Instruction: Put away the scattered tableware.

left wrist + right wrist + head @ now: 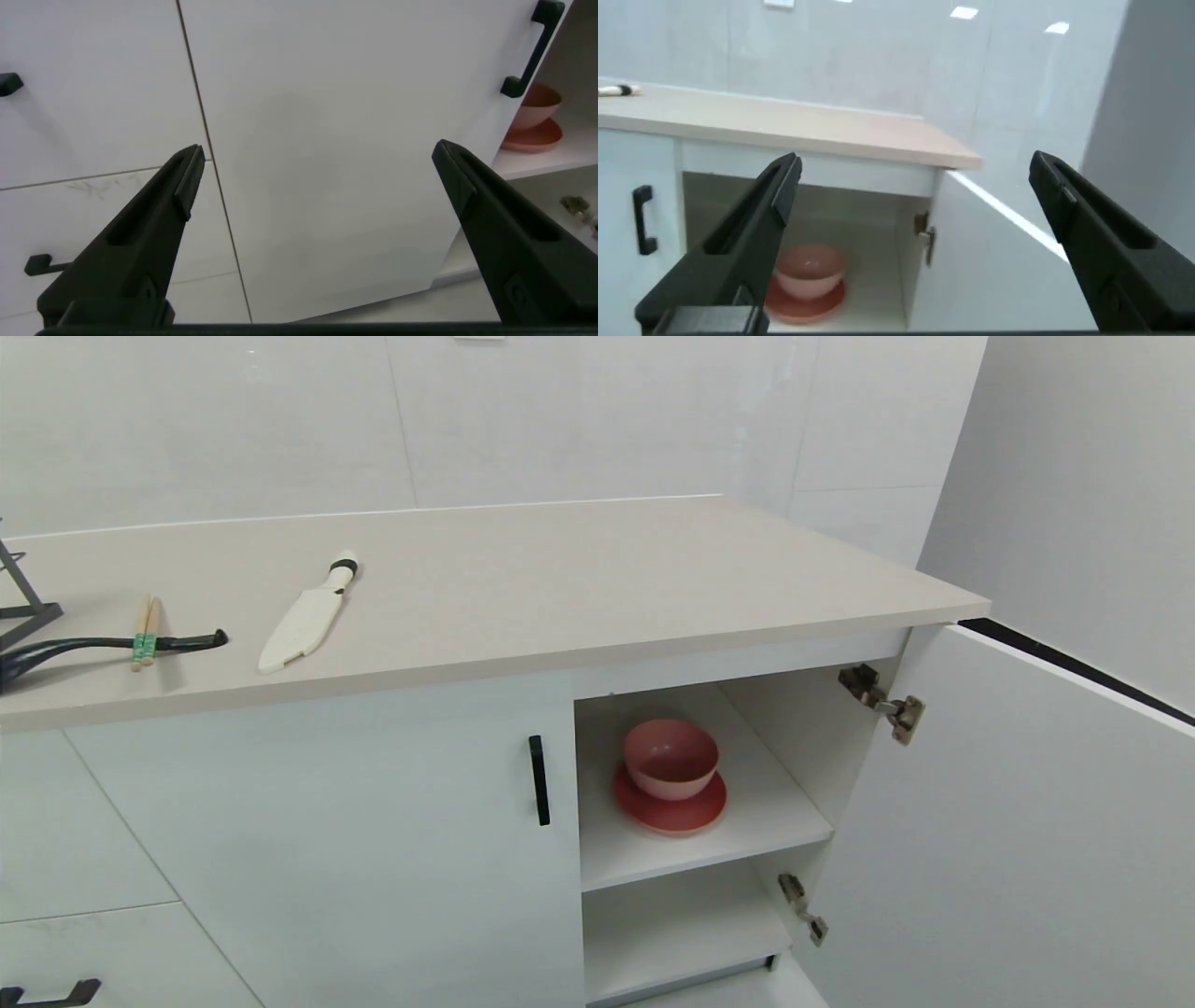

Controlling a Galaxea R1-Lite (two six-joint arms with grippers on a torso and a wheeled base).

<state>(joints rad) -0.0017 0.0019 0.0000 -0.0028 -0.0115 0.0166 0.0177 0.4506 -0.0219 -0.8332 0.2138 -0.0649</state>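
A cream knife (pixel 306 614) lies flat on the worktop (pixel 607 569), toward its left part, with its grip end pointing at the wall. Just left of it a pair of chopsticks (pixel 144 631) lies across a black handle (pixel 177 641), touching it. The handle may belong to a ladle, but its head is cut off at the picture's edge. Part of a dark rack (pixel 23 609) stands at the far left of the worktop.

Below the worktop, the right door (pixel 1018 840) stands swung open. The left door (pixel 355 840) is closed, with a black pull (pixel 539 780) near its right edge. On the upper shelf (pixel 766 821) a pink bowl (pixel 670 758) sits upright on a red plate (pixel 672 812). The lower shelf (pixel 681 924) lies beneath it.

The left end effector (pixel 318 154) is spread wide and holds nothing. It faces the closed left door low down, with the bowl and plate off to one side past the pull. The right end effector (pixel 915 163) is also wide and empty, held out in front of the upper shelf and well apart from the bowl.
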